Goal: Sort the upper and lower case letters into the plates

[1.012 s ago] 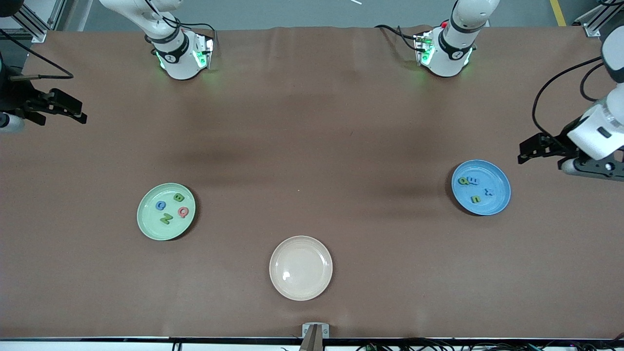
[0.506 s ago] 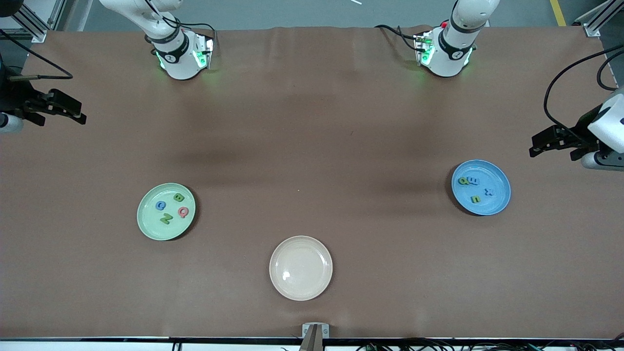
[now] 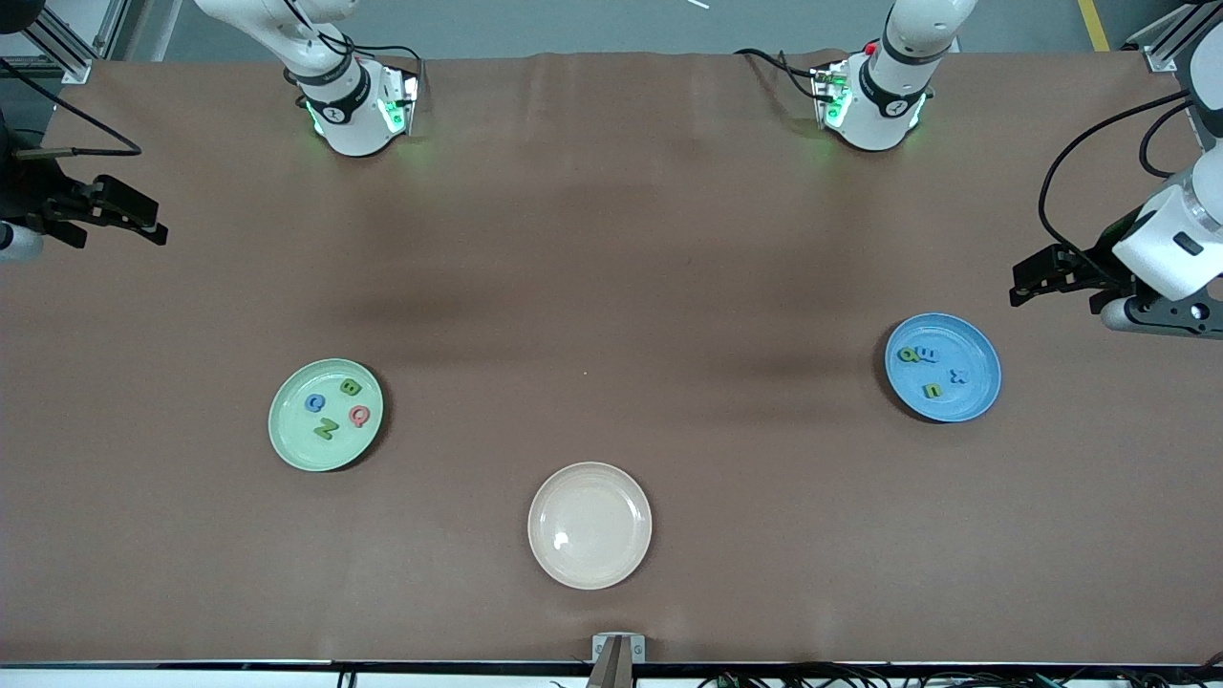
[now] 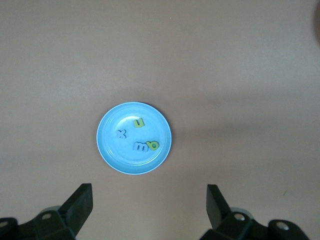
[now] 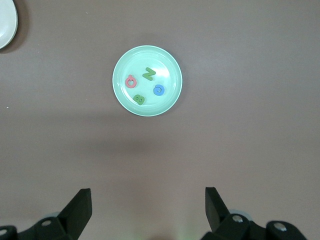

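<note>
A plain brown cloth-covered worktop (image 3: 611, 287) carries a glossy pale mint-green round plate (image 3: 287, 435) holding two green letters, one blue and one red-pink. A glossy sky-blue round plate (image 3: 975, 397) holds two green and two blue letters, and a glossy cream-beige round plate (image 3: 590, 525) shows no pattern.

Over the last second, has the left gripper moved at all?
Yes. The left gripper, open, swung out toward the table's edge, then came back, ending slightly farther from the blue plate than it started.

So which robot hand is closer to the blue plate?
Left. The left gripper hangs open just past the blue plate, toward the left arm's end of the table. The right gripper, also open, is at the right arm's end.
</note>
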Controlling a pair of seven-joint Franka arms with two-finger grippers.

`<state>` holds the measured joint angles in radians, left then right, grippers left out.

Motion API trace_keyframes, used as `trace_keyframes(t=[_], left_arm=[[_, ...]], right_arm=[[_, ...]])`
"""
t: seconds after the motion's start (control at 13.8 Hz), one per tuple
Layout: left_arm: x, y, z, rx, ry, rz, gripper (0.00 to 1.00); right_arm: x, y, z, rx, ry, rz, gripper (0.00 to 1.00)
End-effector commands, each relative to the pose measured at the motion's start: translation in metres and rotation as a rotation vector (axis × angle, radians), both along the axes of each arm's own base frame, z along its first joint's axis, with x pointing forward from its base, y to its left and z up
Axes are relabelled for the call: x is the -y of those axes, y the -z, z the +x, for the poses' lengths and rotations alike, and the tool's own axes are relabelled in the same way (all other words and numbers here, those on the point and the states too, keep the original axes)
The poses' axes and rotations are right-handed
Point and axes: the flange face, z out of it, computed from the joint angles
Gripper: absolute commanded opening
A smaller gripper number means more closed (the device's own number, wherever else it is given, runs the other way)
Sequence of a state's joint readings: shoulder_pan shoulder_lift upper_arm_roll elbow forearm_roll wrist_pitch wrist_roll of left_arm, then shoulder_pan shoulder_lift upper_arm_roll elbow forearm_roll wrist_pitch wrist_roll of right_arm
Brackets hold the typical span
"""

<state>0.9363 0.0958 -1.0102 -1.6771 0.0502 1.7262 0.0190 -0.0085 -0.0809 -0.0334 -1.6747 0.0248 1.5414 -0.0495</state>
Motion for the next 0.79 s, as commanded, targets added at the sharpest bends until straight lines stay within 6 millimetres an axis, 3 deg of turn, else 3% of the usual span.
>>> trace_keyframes(t=[0.0,0.43,0.72], left_arm=[[0.004,-0.009,0.001,-0.001,-0.006,0.003,1.0],[0.026,-0.008,-0.001,-0.049,0.02,0.049,1.0],[0.028,-0.009,-0.002,-0.047,0.023,0.051,1.0]], right_arm=[[0.002,-0.002,-0.009,0.002,0.051,0.009,1.0],[0.001,-0.001,-0.008,0.004,0.056,0.011,1.0],[0.001,-0.002,-0.009,0.002,0.054,0.011,1.0]])
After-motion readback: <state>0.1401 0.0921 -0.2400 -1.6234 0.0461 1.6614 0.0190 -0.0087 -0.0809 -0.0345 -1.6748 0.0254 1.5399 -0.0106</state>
